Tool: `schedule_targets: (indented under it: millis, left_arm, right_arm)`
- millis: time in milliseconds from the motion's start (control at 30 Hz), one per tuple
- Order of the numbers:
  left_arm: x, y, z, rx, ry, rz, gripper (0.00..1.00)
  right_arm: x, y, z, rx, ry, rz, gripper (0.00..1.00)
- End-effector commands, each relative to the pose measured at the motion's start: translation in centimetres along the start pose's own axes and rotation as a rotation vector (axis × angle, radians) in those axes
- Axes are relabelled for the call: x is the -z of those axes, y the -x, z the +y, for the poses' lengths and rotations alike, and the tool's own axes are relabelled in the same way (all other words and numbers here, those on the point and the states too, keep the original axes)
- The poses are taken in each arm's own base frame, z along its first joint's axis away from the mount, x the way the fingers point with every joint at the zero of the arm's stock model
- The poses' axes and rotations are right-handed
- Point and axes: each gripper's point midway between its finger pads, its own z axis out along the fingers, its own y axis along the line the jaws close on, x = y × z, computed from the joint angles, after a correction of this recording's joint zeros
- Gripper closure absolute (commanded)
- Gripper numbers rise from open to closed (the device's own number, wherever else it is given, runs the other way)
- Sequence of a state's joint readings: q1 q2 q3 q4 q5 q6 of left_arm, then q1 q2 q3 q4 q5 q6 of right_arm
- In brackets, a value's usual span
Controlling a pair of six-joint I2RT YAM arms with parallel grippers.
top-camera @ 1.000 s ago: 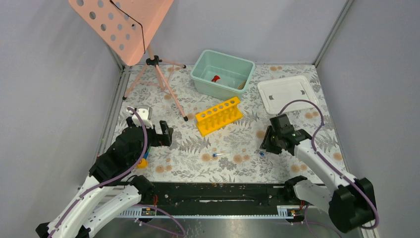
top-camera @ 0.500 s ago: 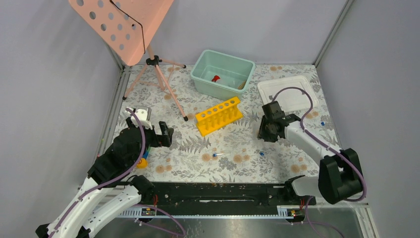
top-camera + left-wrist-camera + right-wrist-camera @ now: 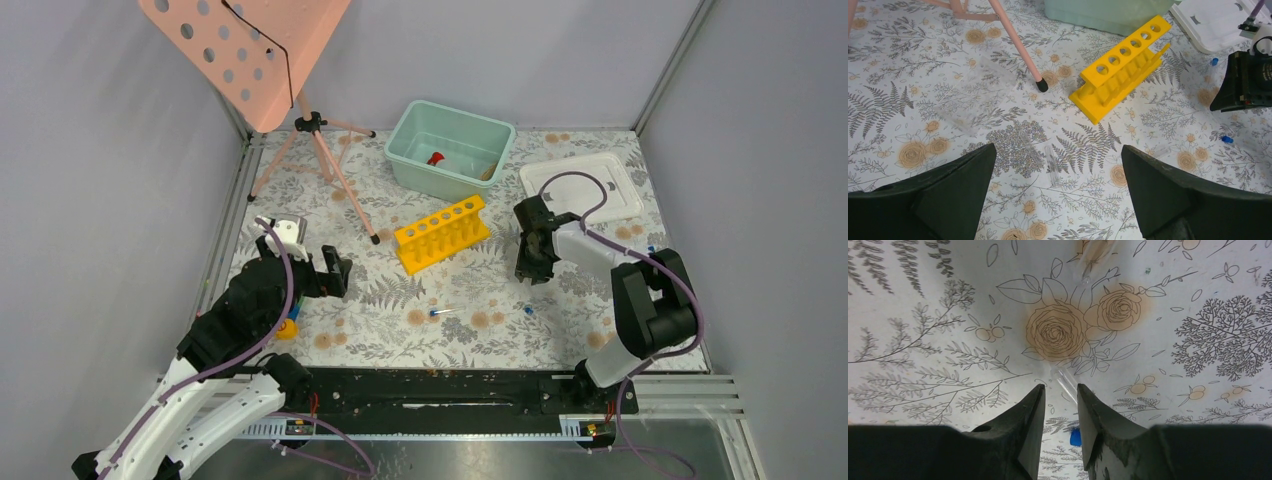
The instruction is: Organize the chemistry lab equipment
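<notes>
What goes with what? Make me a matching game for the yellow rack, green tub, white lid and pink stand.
Things:
1 yellow rack
2 green tub
3 white lid
4 pink stand

Places on the table:
A back left corner
B back right
C centre
D back middle

Pairs: 1-C, 2-D, 3-B, 4-A
</notes>
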State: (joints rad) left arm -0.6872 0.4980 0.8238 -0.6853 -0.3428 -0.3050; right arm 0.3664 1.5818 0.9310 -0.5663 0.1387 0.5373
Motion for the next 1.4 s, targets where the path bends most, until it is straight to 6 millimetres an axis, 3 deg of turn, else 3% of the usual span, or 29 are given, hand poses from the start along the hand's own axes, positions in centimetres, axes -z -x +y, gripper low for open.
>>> schedule_targets:
  millis: [0, 233, 533, 700, 833, 967, 1167, 1367]
  left_arm:
    - [0.0, 1.1, -0.5, 0.004, -0.027, -0.053, 0.01]
    - [-0.2, 1.1, -0.6, -0.001, -0.034, -0.058, 0.01]
    - [-0.2, 0.9, -1.0, -0.008, -0.057, -0.054, 0.01]
    - [-0.4, 0.8, -1.1, -0.007, -0.059, -0.046, 0.01]
    - [-0.5, 0.6, -1.3, 0.010, -0.062, -0.025, 0.01]
    - [-0.3, 0.6, -2.9, 0.045, -0.132, 0.005, 0.04]
    - [0.1, 1.2, -7.1, 0.134, -0.323, 0.052, 0.08]
    - [-0.8, 0.7, -11.8, 0.206, -0.517, 0.153, 0.13]
  right_arm:
    - [-0.5, 0.6, -0.3, 0.035, -0.047, 0.003, 0.63]
    - [-1.0, 1.1, -0.6, 0.057, -0.083, 0.005, 0.68]
    - [-1.1, 1.5, -0.7, 0.081, -0.090, -0.010, 0.81]
    - [0.0, 2.5, 0.1, 0.081, -0.050, -0.037, 0.82]
    - [2.5, 3.6, 2.2, 0.054, 0.065, -0.077, 0.82]
    - [5.6, 4.2, 4.8, 0.006, 0.226, -0.108, 0.82]
    - [11.9, 3.4, 11.0, -0.107, 0.635, -0.141, 0.83]
    - [17.2, 2.0, 14.4, -0.193, 0.866, -0.179, 0.83]
